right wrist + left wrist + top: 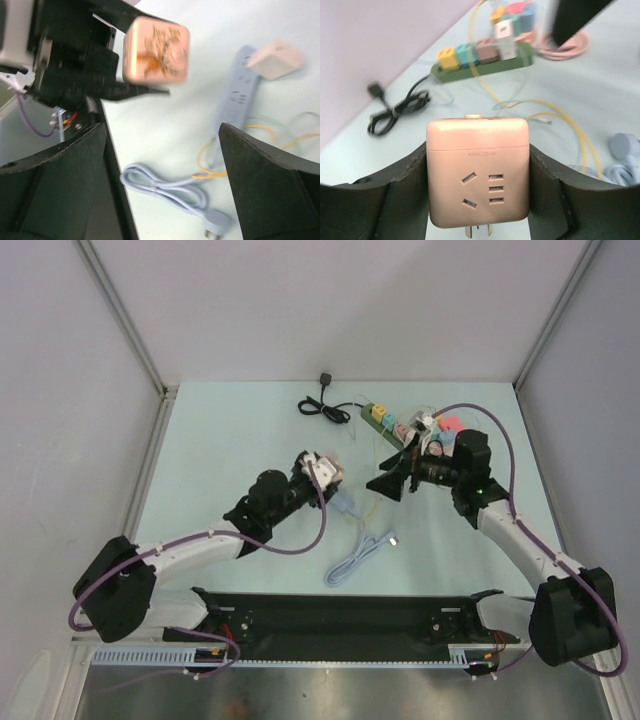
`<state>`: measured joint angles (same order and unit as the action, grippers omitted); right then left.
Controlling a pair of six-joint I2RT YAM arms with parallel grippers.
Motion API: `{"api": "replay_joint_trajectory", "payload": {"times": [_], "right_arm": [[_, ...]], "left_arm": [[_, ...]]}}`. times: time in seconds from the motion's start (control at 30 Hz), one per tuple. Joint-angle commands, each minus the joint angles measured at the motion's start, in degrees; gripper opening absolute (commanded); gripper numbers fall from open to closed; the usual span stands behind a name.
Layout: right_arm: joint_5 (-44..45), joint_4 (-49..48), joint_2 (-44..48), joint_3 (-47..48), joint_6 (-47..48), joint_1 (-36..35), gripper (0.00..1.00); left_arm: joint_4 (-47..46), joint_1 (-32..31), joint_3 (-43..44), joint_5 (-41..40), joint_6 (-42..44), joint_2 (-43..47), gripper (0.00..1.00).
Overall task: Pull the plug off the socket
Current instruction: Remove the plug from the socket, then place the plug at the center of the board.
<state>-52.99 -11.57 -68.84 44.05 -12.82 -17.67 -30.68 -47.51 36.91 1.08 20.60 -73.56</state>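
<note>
My left gripper (pixel 318 466) is shut on a pink cube plug adapter (pixel 477 170). The adapter is lifted off the table and its metal prongs are bare below it. It also shows in the right wrist view (pixel 156 50), up between the left arm's black fingers. A light blue power strip (pixel 240 95) lies on the table with a beige plug (pixel 275 59) sitting beside its far end. The strip lies just below the left gripper in the top view (pixel 349 504). My right gripper (pixel 386 484) is open and empty, hovering to the right of the strip.
A green power strip (pixel 480 65) with coloured cubes lies at the back. A black cable (pixel 395 110) is bundled to its left. Yellow wire (pixel 570 125) loops across the table. The blue strip's coiled cord (pixel 165 185) and its plug (pixel 217 222) lie near the front.
</note>
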Motion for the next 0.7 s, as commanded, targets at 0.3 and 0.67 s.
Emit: {"api": "replay_joint_trajectory", "payload": {"times": [0.3, 0.67], "right_arm": [[-1.3, 4.7, 4.8, 2.4, 9.1, 7.4, 1.00], [-0.5, 7.3, 5.0, 3.4, 11.5, 8.0, 1.00]], "left_arm": [[24.2, 31.4, 17.5, 1.5, -42.3, -12.4, 0.00], [43.6, 46.0, 48.1, 1.9, -44.7, -39.5, 0.00]]}}
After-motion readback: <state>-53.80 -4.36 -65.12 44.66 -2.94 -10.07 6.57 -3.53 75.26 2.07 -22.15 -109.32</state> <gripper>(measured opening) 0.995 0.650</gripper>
